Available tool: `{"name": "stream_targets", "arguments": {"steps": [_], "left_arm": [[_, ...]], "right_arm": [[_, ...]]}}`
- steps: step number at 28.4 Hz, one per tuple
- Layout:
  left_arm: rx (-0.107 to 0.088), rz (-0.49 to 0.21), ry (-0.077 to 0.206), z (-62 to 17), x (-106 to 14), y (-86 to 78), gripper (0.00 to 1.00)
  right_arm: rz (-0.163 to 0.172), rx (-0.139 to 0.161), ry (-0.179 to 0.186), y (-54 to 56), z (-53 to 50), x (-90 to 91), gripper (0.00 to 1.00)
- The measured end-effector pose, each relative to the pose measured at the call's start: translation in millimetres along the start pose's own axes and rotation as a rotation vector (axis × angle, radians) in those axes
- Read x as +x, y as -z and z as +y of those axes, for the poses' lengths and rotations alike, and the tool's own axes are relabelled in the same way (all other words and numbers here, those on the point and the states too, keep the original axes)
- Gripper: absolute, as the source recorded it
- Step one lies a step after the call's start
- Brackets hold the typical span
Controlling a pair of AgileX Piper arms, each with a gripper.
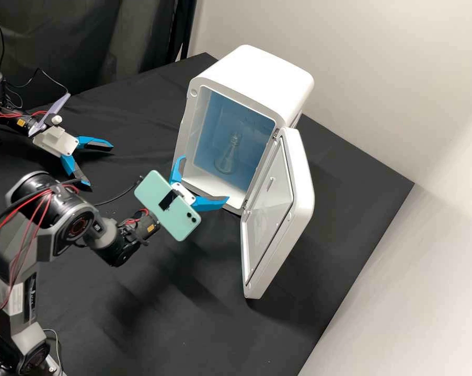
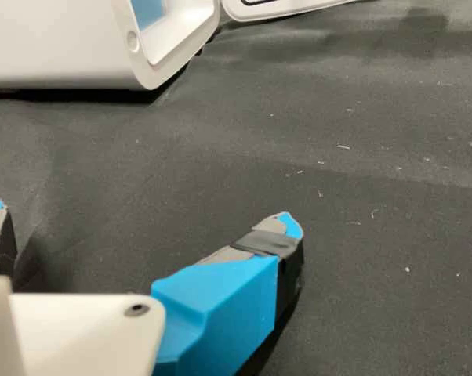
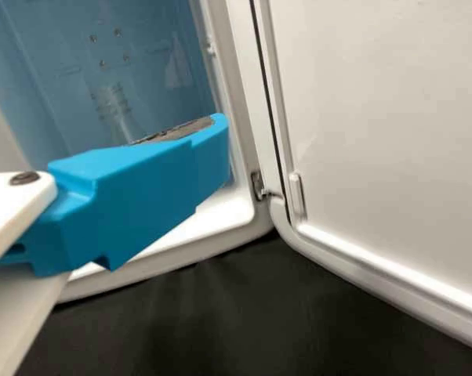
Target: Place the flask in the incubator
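Glass flask (image 1: 227, 156): stands upright on the floor of the blue chamber, free of both grippers, so the placing looks done.
Incubator (image 1: 256, 78): upright on the black bench (image 1: 141, 292), its door (image 1: 293, 203) swung wide.
Right gripper (image 1: 205, 178): fingers spread apart and holding nothing, at the lower lip of the opening, just in front of the flask.
Left gripper (image 1: 99, 164): fingers apart too, empty, low over the bench and well away from the incubator.
Risk, flask: any push inward could let a finger tip the light glass over.
Risk, door: a careless pull-back may snag the lip or knock the door beside that finger.
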Motion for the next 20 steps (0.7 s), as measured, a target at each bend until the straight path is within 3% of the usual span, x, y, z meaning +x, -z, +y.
{"name": "stream_targets", "arguments": {"steps": [2, 3, 7, 9, 11, 13, 20], "left_arm": [[0.008, 0.002, -0.013, 3.0, -1.2, -0.4, 1.0], [0.012, 0.003, -0.021, 4.7, -2.0, -0.2, 1.0], [0.026, 0.031, -0.06, 13.1, -6.9, 4.4, 1.0], [0.033, 0.053, -0.095, 20.3, -11.2, 7.4, 1.0], [0.029, 0.06, -0.128, 27.5, -14.8, 7.6, 1.0], [0.007, 0.052, -0.151, 31.7, -16.5, 6.2, 1.0], [-0.01, 0.027, -0.148, 31.6, -16.5, 4.0, 1.0]], "right_arm": [[-0.015, 0.071, 0.011, -1.2, -0.1, -15.4, 1.0], [-0.021, 0.082, 0.015, -1.8, -0.1, -20.5, 1.0], [-0.041, 0.1, 0.025, -4.0, -0.2, -33.7, 1.0], [-0.039, 0.104, 0.024, -3.3, 0.3, -35.4, 1.0], [-0.038, 0.105, 0.026, -3.0, 0.3, -35.7, 1.0], [-0.038, 0.105, 0.026, -3.0, 0.3, -35.7, 1.0], [-0.038, 0.105, 0.026, -3.0, 0.3, -35.7, 1.0]]}}
